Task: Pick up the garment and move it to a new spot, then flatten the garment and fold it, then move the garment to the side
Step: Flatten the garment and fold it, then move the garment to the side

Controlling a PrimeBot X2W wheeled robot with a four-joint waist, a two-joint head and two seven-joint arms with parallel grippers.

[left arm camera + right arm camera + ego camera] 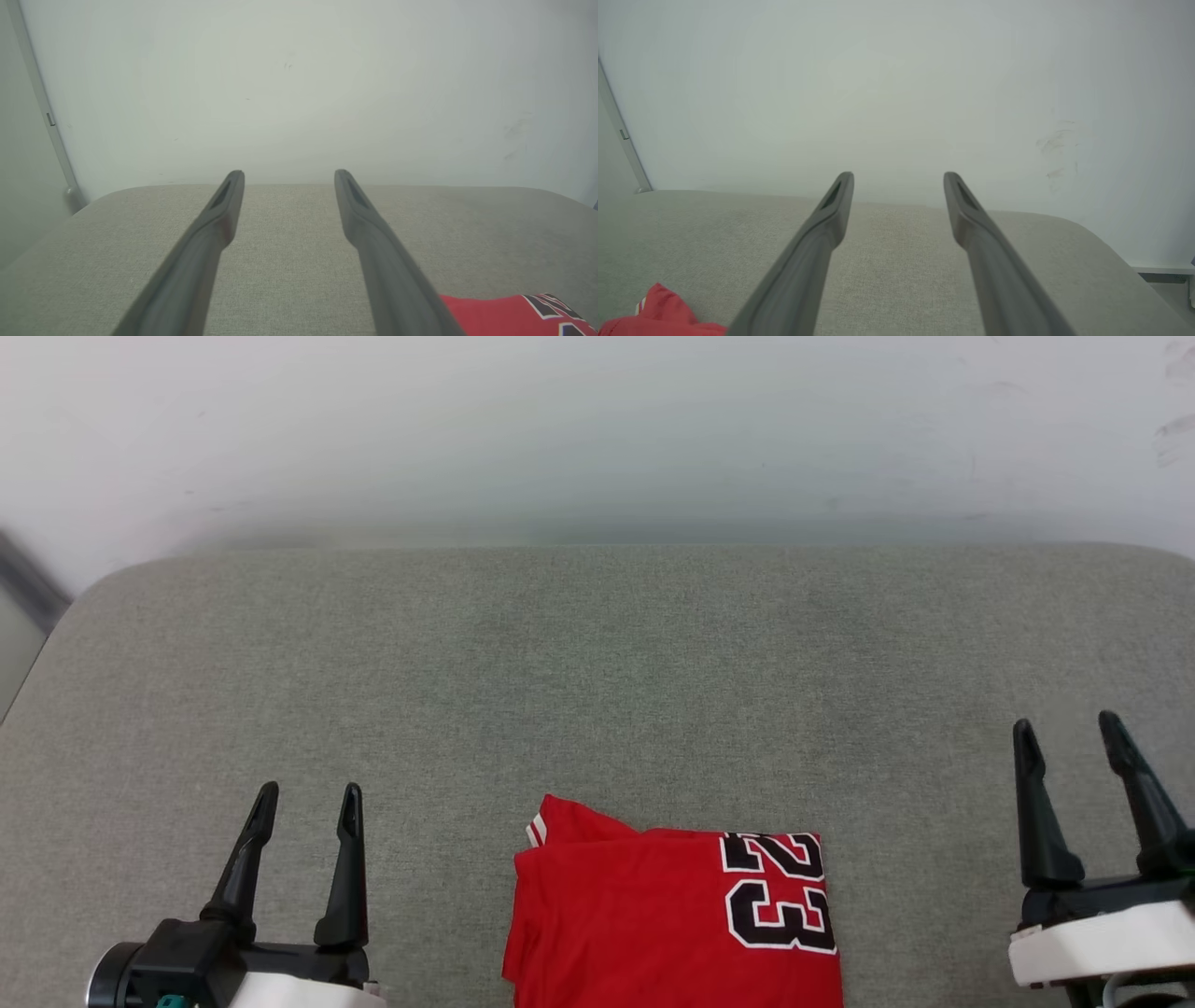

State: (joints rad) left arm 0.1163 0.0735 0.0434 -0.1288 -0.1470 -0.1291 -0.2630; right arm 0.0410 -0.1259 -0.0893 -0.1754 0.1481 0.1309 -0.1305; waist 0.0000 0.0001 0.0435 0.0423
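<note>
Red garment (653, 924): folded, flat on grey fabric surface (597, 663), at near edge, number 23 upward on right part. Positioned between both grippers, touching neither. Left gripper (310, 791): fingers spread, empty, above bare fabric. Right gripper (1066, 721): fingers spread, empty, well apart from garment.

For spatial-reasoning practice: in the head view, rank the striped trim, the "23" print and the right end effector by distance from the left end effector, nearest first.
1. Striped trim, just left of centre.
2. "23" print, right of centre.
3. Right end effector, far right edge.
</note>
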